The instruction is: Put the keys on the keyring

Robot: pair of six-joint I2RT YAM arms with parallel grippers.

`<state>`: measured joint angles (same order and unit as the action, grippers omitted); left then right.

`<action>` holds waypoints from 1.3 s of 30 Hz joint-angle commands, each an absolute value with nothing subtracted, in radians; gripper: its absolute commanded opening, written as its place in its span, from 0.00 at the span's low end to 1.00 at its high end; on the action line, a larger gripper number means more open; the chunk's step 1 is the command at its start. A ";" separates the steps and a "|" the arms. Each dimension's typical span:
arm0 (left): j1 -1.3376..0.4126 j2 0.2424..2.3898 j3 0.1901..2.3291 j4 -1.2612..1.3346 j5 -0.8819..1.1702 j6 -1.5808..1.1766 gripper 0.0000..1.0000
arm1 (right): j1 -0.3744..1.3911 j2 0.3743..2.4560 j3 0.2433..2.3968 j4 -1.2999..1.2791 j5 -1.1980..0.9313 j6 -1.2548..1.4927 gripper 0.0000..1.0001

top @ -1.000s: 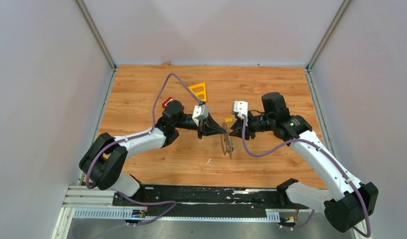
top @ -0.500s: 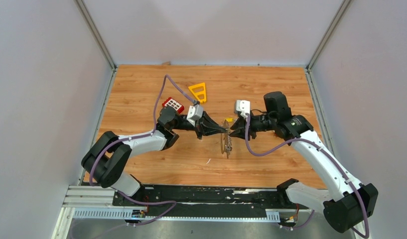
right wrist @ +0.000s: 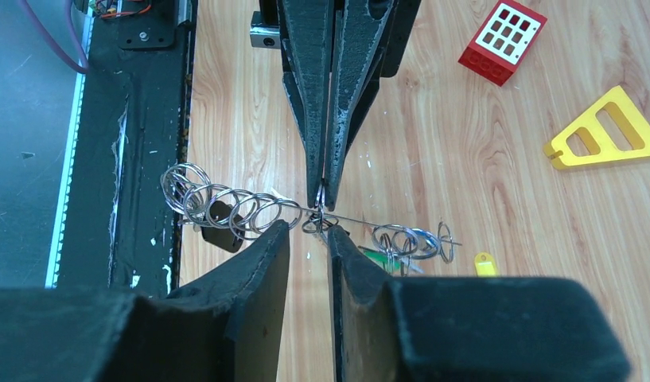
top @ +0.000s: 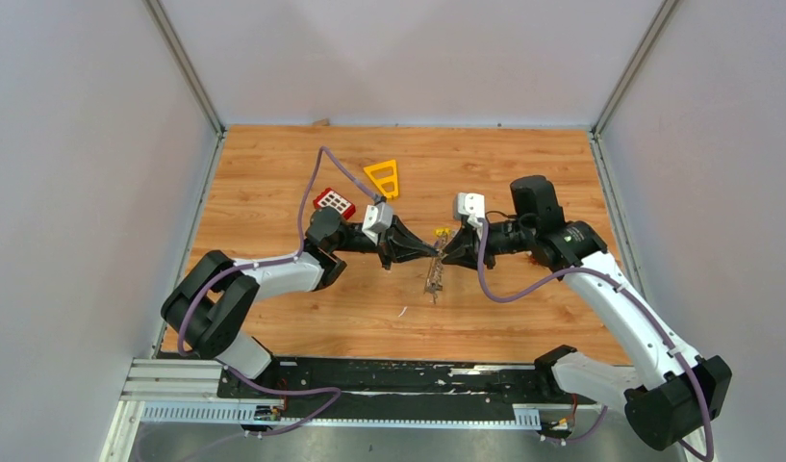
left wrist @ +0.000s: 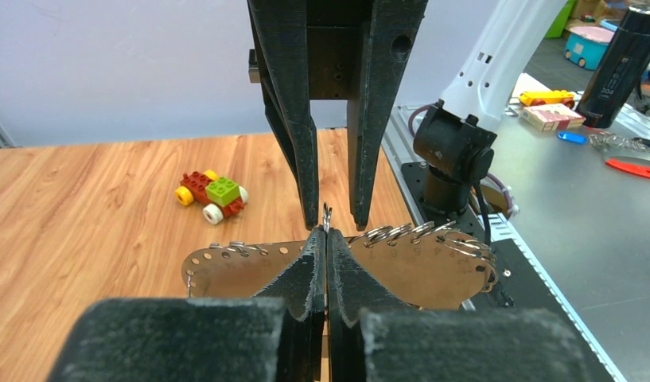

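The keyring (left wrist: 417, 270) is a flat grey D-shaped metal piece with several small split rings along its edge. My left gripper (left wrist: 326, 232) is shut on its rim and holds it above the table. Seen edge-on in the right wrist view, the keyring (right wrist: 385, 226) carries a black-tagged key (right wrist: 223, 232) and a green-tagged key (right wrist: 379, 256). A yellow-tagged key (right wrist: 484, 263) lies on the table. My right gripper (right wrist: 308, 232) faces the left gripper (right wrist: 321, 199) tip to tip, jaws slightly apart around a small ring (right wrist: 317, 225), with no visible contact.
A yellow triangular frame (top: 383, 177) and a red block (top: 334, 203) lie behind the left arm. A small brick car (left wrist: 212, 196) sits on the wood under the right arm. The black rail (right wrist: 138, 143) at the near table edge is close to the keyring.
The left arm shifted left, uncovering the red block, and turned the keyring more edge-on. The right gripper closed in on the left fingertips; its jaws widened briefly, then narrowed again.
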<state>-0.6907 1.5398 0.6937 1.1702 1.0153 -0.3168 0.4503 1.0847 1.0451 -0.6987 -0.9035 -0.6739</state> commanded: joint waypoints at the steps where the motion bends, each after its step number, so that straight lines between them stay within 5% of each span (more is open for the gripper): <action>1: -0.687 1.539 0.694 1.249 1.016 -0.323 0.00 | 0.447 1.088 1.088 -0.672 -0.933 -0.661 0.24; 21: -0.692 1.567 0.695 1.279 1.026 -0.347 0.00 | 0.448 1.113 1.093 -0.627 -0.905 -0.620 0.00; 29: -0.692 1.490 0.753 0.877 1.002 -0.058 0.32 | 0.483 1.113 1.135 -0.748 -0.746 -0.711 0.00; 39: -0.692 1.448 0.854 0.480 0.957 0.230 0.41 | 0.541 1.146 1.174 -0.845 -0.600 -0.717 0.00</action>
<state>-0.6914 1.4914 0.8303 0.6102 0.9703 0.0895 0.5163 1.1324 1.1130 -0.8116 -0.6754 -0.7013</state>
